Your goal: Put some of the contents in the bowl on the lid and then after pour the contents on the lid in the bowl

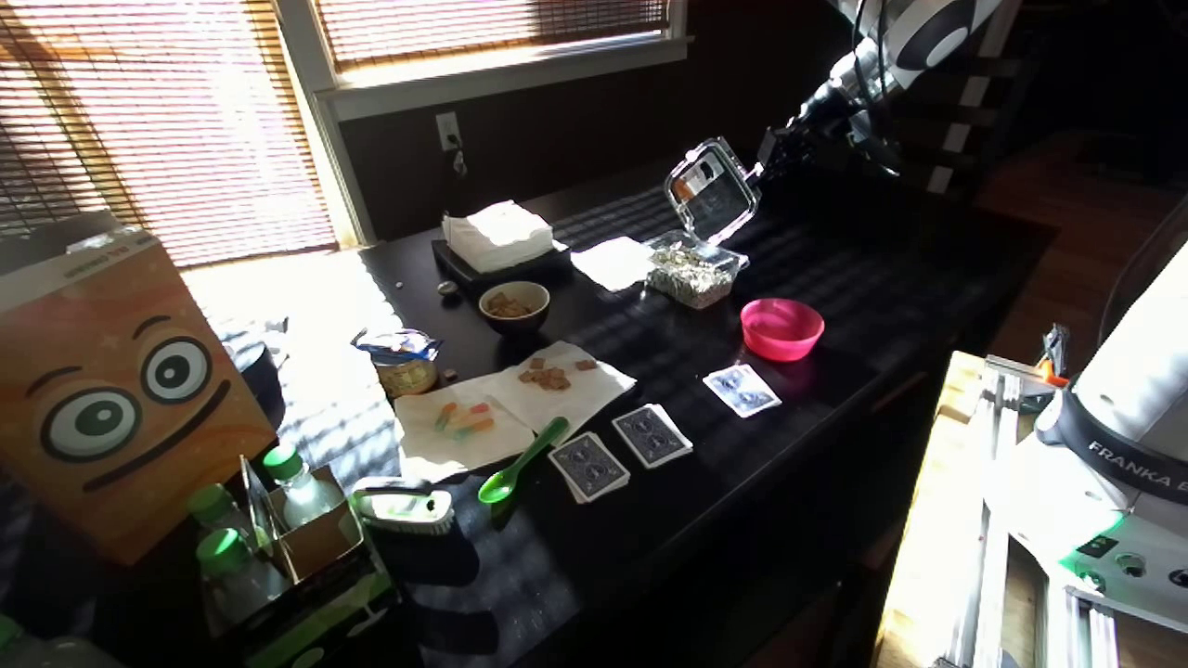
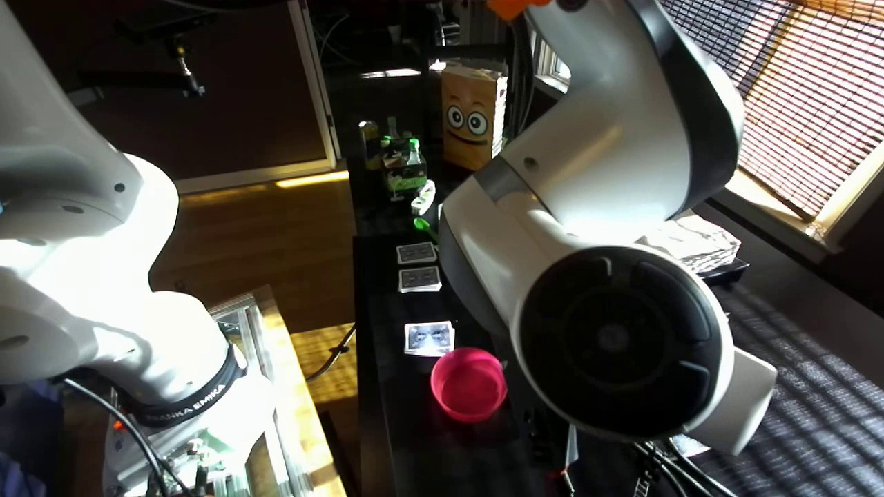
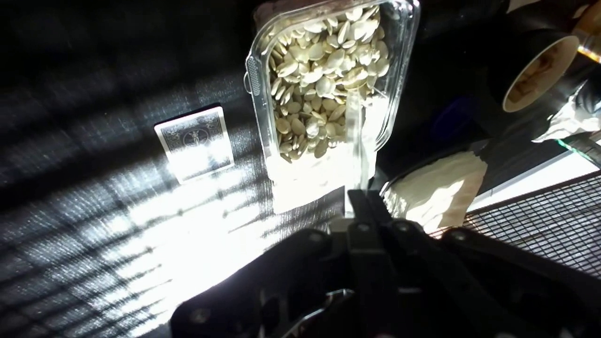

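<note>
The gripper, in the wrist view's lower part, is clenching 1 edge of the clear lid, tilted above the pumpkin-seed container; the Panda arm is slanting down from an exterior view's upper right.

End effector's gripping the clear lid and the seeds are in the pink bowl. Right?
Not the pink bowl: the wrist view shows the seeds in the clear container. The end effector gripping the clear lid is right.

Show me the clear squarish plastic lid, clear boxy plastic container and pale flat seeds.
Clear lid (image 1: pixel 714 195), in an exterior view: middle of its panel.
Clear container (image 3: pixel 254 76), wrist view: textured rim section.
Pale seeds (image 3: pixel 325 86), wrist view: heap's middle.
</note>
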Controlling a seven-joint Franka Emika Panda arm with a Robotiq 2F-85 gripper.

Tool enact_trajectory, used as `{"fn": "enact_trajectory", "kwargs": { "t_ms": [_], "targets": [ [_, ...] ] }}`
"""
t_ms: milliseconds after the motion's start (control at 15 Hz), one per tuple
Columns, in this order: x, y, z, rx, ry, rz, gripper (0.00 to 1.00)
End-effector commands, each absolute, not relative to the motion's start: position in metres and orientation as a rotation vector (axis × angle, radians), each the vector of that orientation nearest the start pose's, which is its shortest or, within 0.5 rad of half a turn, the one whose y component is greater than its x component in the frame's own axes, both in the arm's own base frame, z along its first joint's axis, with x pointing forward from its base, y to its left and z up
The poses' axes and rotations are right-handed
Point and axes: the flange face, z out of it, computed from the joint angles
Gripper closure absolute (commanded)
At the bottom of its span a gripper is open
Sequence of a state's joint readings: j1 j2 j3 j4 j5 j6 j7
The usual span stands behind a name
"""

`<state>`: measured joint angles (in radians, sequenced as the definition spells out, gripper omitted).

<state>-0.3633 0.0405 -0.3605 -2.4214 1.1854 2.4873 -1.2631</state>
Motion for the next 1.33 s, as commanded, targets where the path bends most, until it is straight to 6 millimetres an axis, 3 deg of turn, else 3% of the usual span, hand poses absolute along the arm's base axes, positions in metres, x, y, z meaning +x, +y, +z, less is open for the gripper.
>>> {"fn": "enact_trajectory", "kwargs": {
  "t_ms": [0, 1267],
  "targets": [
    [0.357, -0.316, 0.303, -2.647, 0.525, -0.87, 1.0],
    [0.343, -0.274, 0.327, -2.874, 0.236, -1.153, 1.0]
  ]
}}
